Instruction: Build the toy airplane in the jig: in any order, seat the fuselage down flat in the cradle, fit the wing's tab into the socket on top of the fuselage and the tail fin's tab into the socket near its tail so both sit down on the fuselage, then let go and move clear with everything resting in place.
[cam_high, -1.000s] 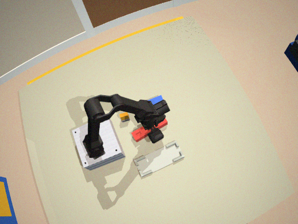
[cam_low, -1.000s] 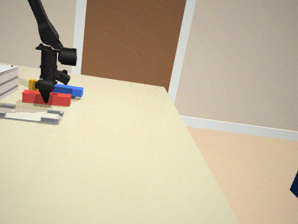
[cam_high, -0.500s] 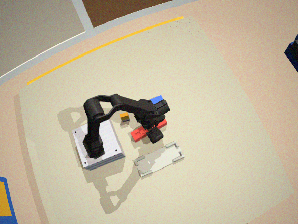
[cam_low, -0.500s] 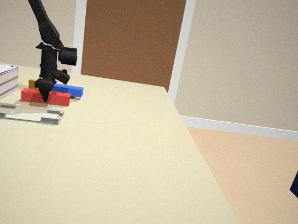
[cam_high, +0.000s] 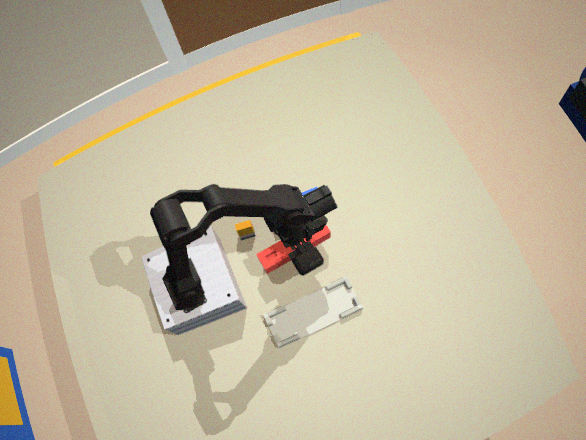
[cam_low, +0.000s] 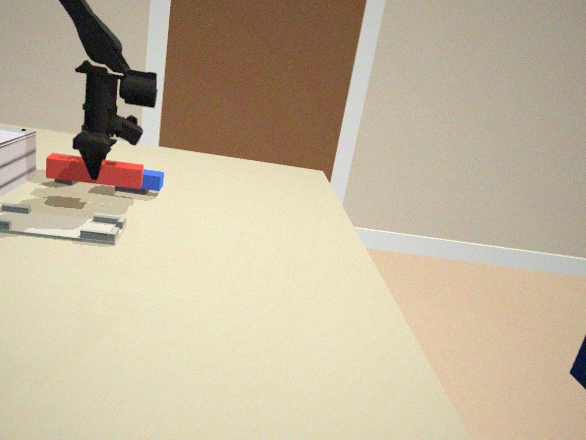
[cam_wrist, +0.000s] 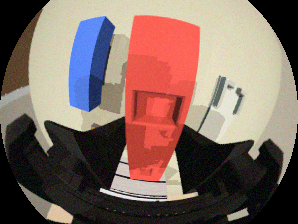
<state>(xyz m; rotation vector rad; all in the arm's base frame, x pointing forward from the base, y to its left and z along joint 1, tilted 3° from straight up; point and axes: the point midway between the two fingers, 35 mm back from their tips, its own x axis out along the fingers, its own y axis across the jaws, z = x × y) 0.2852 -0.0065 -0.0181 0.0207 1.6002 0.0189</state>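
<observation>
My gripper (cam_high: 301, 245) (cam_low: 95, 175) (cam_wrist: 152, 120) is shut on the red fuselage (cam_high: 270, 258) (cam_low: 125, 175) (cam_wrist: 165, 55) across its sides, near the middle. The fuselage is level, sockets up, and held a little above the table, with its shadow below it. The blue wing (cam_high: 310, 191) (cam_low: 154, 180) (cam_wrist: 86, 65) lies beyond the fuselage, mostly hidden by the arm in the top view. The orange tail fin (cam_high: 244, 228) stands between the base and the fuselage. The pale cradle (cam_high: 350, 311) (cam_low: 100, 236) (cam_wrist: 218, 92) is empty, on the fuselage's other side from the wing.
The arm's white base block (cam_high: 220, 270) (cam_low: 17, 157) stands left of the fuselage and cradle. The arm reaches over the tail fin's side of the table. A yellow strip (cam_high: 200, 92) runs along the far table edge.
</observation>
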